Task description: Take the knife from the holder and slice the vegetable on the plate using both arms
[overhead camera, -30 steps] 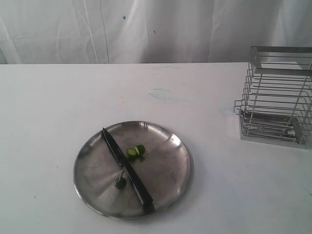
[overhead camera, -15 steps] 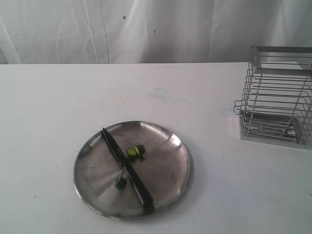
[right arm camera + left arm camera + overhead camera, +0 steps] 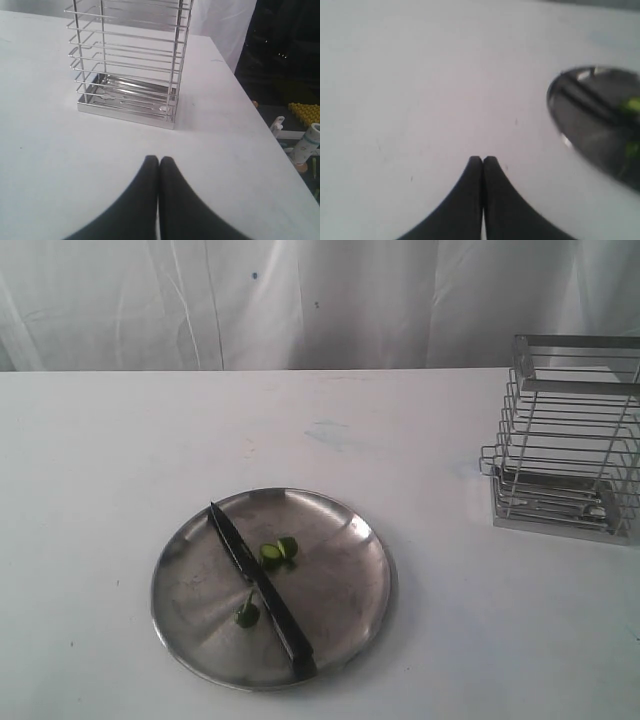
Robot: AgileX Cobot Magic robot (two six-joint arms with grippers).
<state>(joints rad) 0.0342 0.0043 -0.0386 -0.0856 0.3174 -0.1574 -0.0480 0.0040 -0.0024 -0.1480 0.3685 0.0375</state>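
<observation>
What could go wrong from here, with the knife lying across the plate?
The knife lies flat on the shiny plate, so a gripper closing on it may push it sideways or shift the plate rather than lift it. The vegetable pieces sit right beside the blade and could be swept off. The left gripper and right gripper are both shut; they would have to open first.

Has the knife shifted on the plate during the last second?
No. The knife lies on the same diagonal across the plate, tip near the far-left rim, handle at the near rim.
</observation>
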